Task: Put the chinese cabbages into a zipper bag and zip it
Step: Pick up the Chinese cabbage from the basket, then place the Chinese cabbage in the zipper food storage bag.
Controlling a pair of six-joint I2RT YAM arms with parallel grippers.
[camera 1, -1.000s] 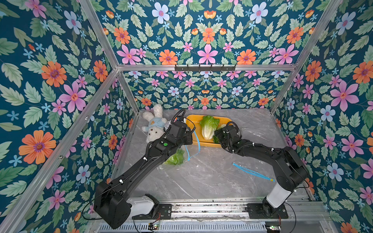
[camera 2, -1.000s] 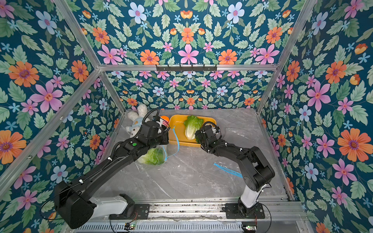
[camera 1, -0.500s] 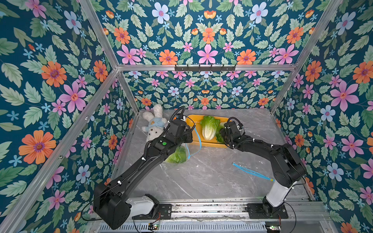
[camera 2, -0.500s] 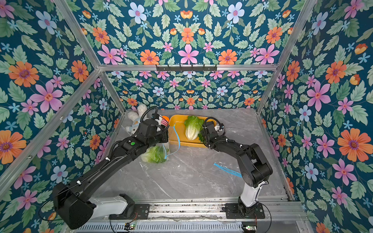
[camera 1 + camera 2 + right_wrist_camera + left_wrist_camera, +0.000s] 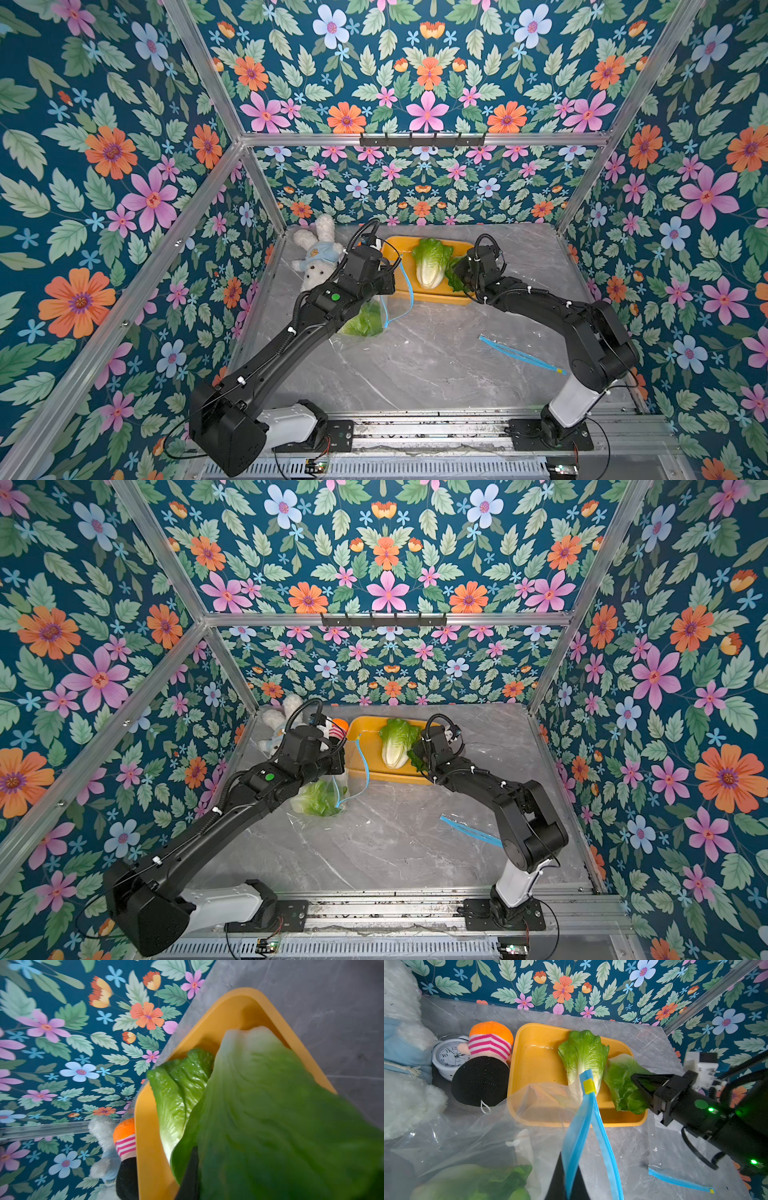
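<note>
Three chinese cabbages show. One lies inside the clear zipper bag (image 5: 483, 1132) at the left (image 5: 362, 321). Another rests in the middle of the yellow tray (image 5: 419, 296), pale base toward me (image 5: 430, 266) (image 5: 584, 1055). The last sits at the tray's right end (image 5: 620, 1082) (image 5: 270, 1115), and my right gripper (image 5: 458, 277) (image 5: 636, 1084) is shut on its leafy end. My left gripper (image 5: 568, 1185) (image 5: 387, 281) is shut on the bag's blue zip strip (image 5: 577, 1126) and holds the mouth up beside the tray. A yellow slider (image 5: 589, 1086) sits at the strip's far end.
A white plush rabbit (image 5: 316, 257) lies at the back left. A white alarm clock (image 5: 446, 1055) and a striped plush doll (image 5: 488, 1043) stand just left of the tray. A second flat zipper bag with a blue strip (image 5: 519, 353) lies on the marble table at the right.
My right gripper has reached into the tray's right end and closed from open onto the cabbage there. The left arm has kept its hold on the bag, shifting only slightly.
</note>
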